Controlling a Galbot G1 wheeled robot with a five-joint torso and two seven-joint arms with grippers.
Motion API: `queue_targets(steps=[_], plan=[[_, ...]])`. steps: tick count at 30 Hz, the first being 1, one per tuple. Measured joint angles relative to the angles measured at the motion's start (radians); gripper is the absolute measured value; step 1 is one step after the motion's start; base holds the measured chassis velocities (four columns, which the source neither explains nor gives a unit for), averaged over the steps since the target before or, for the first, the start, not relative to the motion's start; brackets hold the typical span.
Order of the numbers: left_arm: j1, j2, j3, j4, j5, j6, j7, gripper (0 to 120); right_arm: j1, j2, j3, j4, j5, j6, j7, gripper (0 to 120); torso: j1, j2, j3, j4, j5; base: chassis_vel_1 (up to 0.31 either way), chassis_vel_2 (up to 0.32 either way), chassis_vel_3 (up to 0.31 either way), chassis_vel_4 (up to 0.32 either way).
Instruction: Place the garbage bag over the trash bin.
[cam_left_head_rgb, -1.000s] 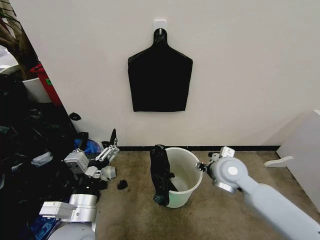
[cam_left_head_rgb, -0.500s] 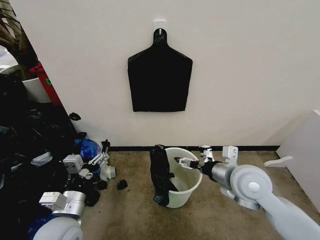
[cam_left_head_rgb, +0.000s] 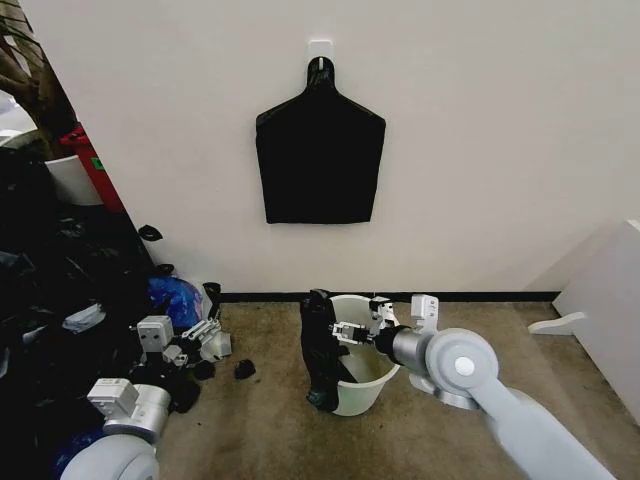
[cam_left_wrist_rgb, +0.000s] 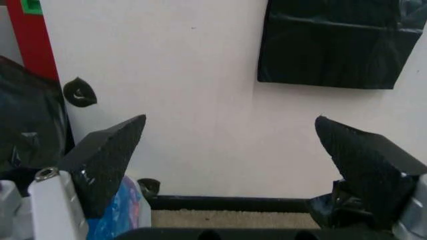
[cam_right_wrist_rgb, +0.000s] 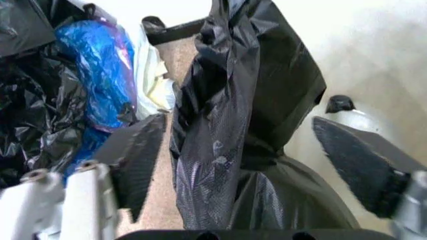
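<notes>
The trash bin (cam_left_head_rgb: 370, 360) is a round white bucket on the floor by the wall. The garbage bag (cam_left_head_rgb: 318, 350), black and wrinkled, hangs bunched over the bin's left rim and down its outside. My right gripper (cam_left_head_rgb: 352, 328) reaches across the bin's mouth from the right, open, with its tips close to the bag. In the right wrist view the bag (cam_right_wrist_rgb: 233, 125) stands between the open gripper (cam_right_wrist_rgb: 240, 170) fingers, which are spread wide and clear of it. My left gripper (cam_left_head_rgb: 197, 335) is low at the left, open and holding nothing (cam_left_wrist_rgb: 233, 165).
A flat black bundle (cam_left_head_rgb: 320, 160) hangs from a hook on the wall above the bin. A pile of black bags (cam_left_head_rgb: 60, 300) and a blue bag (cam_left_head_rgb: 175, 297) lie at the left. White furniture (cam_left_head_rgb: 610, 300) stands at the right. Bare floor lies in front of the bin.
My right gripper has swung left over the bin's mouth, up to the bag. My left arm has drawn back and down at the left. The bag and bin have not moved.
</notes>
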Motion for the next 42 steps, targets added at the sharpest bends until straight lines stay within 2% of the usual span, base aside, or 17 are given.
queue_targets(steps=[3,4,6,8,13,15,21,23,28,36,39,42], plan=[[0.000,-0.001,0.011,-0.001,0.002,-0.001,0.000,100,0.003,0.007,-0.009,-0.020,-0.004,0.001,0.002,69,0.000,0.000,0.000,0.0000,0.0000,0.000,0.000,0.000,0.000],[-0.001,-0.001,0.018,-0.001,0.004,-0.001,0.000,100,0.004,0.007,-0.009,-0.025,-0.004,0.002,0.004,61,0.000,0.000,0.000,0.0000,0.0000,0.000,0.000,0.000,0.000],[-0.003,0.002,0.033,0.002,0.010,-0.002,0.000,100,0.003,0.007,-0.009,-0.029,-0.003,0.003,0.007,52,0.000,0.000,0.000,0.0000,0.0000,0.000,0.000,0.000,0.000],[-0.004,0.003,0.036,0.002,0.011,-0.002,0.000,100,0.003,0.007,-0.009,-0.029,-0.003,0.003,0.007,52,0.000,0.000,0.000,0.0000,0.0000,0.000,0.000,0.000,0.000],[-0.018,0.021,0.075,0.006,0.016,-0.002,-0.003,100,0.001,0.008,-0.013,-0.037,-0.002,0.014,0.017,27,0.000,0.000,0.000,-0.0002,0.0000,0.000,0.000,0.000,0.000],[-0.019,0.023,0.080,0.006,0.017,-0.002,-0.003,100,0.001,0.009,-0.014,-0.038,-0.002,0.015,0.019,25,0.000,0.000,0.000,-0.0002,0.0000,0.000,0.000,0.000,0.000],[-0.028,0.054,0.128,0.019,0.021,0.001,-0.003,100,0.005,0.010,-0.016,-0.032,-0.002,0.025,0.023,0,0.000,0.000,0.000,-0.0001,0.0001,0.000,0.000,0.000,0.000],[-0.031,0.064,0.141,0.024,0.021,0.005,-0.003,100,0.005,0.010,-0.016,-0.029,-0.002,0.026,0.024,0,0.000,0.000,0.000,0.0000,0.0001,0.000,0.000,0.000,0.000],[-0.064,0.133,0.252,0.068,0.018,0.042,0.003,100,0.011,0.006,-0.023,-0.008,-0.008,0.033,0.041,0,0.000,0.000,0.000,-0.0001,0.0000,0.000,0.000,0.000,0.000],[-0.143,0.196,0.338,0.146,0.016,0.081,0.046,100,0.005,-0.004,-0.034,0.020,-0.023,0.043,0.059,0,0.000,0.000,0.000,0.0000,0.0000,0.000,0.000,0.000,0.000],[-0.171,0.205,0.345,0.149,0.004,0.109,0.035,100,0.005,-0.005,-0.039,0.020,-0.028,0.043,0.059,0,0.000,0.000,0.000,-0.0001,-0.0001,0.000,0.000,0.000,0.000],[-0.246,0.215,0.352,0.144,-0.059,0.179,-0.034,100,0.008,-0.003,-0.046,0.013,-0.037,0.044,0.058,0,0.000,0.000,0.000,-0.0002,0.0000,0.000,0.000,0.000,0.000]])
